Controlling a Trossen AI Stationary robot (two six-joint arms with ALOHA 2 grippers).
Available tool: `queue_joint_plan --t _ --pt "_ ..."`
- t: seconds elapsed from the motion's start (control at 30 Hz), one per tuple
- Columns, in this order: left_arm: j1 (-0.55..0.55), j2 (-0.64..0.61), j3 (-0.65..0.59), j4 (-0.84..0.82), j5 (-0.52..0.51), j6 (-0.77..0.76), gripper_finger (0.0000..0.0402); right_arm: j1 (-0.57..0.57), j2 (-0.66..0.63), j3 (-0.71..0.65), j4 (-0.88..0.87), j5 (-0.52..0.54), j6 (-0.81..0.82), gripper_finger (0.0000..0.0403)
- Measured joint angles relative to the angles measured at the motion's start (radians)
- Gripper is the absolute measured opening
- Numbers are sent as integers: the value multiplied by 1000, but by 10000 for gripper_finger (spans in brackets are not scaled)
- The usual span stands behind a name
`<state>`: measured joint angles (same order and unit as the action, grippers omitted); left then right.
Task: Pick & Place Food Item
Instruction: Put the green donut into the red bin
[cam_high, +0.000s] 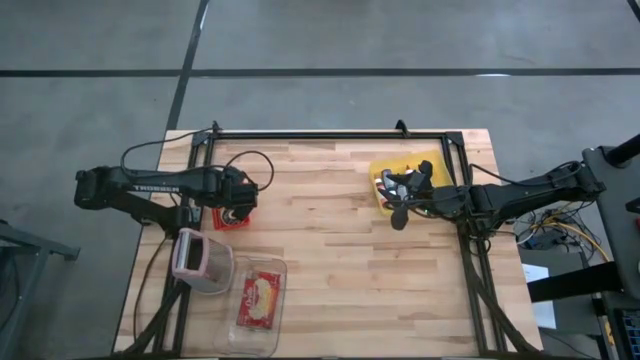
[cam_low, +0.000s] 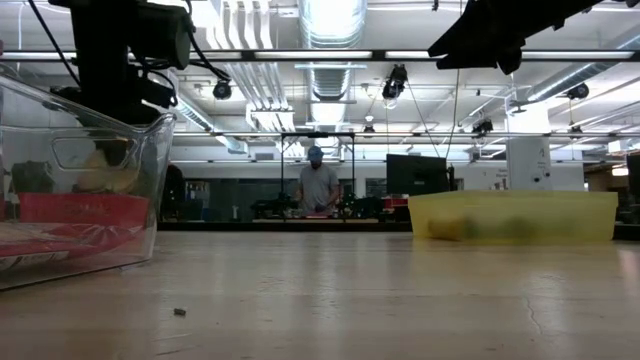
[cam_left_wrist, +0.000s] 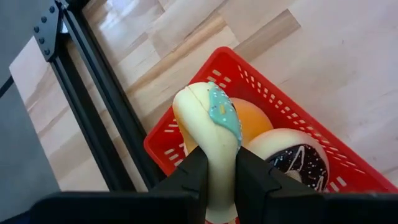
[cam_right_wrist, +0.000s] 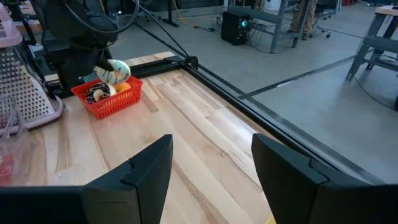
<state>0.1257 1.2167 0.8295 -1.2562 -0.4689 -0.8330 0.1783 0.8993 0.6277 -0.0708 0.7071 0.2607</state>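
My left gripper (cam_left_wrist: 221, 158) is shut on a cream-coloured food piece with teal icing (cam_left_wrist: 214, 121), over the red basket (cam_left_wrist: 166, 135) at the table's left (cam_high: 222, 220). The basket holds an orange piece (cam_left_wrist: 255, 121) and a chocolate doughnut with sprinkles (cam_left_wrist: 295, 155). The right wrist view also shows the held piece (cam_right_wrist: 114, 71) above the basket (cam_right_wrist: 109, 99). My right gripper (cam_right_wrist: 211, 149) is open and empty, above the yellow bin (cam_high: 395, 165) at the right. My left gripper pinches the cream piece between its two fingers (cam_left_wrist: 193, 174), on the piece's two sides (cam_left_wrist: 217, 155). The iced end (cam_left_wrist: 224, 115) sticks out past the fingertips. The piece sits above the basket's other food; I cannot tell whether it touches it.
A clear container (cam_high: 262, 295) with a red packet stands near the front left, also in the low view (cam_low: 80, 200). A pink-and-white mesh basket lies beside it. The yellow bin (cam_low: 520, 215) holds several items. A black frame rail runs along the table's edges. A person stands far behind.
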Motion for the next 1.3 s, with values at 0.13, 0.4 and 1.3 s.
queue_joint_plan --t 0.13,0.4,1.3 --pt "0 0 0 0 7 65 58 0 0 0 0 0 0 217" --pt "0 0 0 -18 9 258 58 0 0 0 0 0 0 217" --pt "0 -8 8 -27 -18 203 58 0 0 0 0 0 0 217"
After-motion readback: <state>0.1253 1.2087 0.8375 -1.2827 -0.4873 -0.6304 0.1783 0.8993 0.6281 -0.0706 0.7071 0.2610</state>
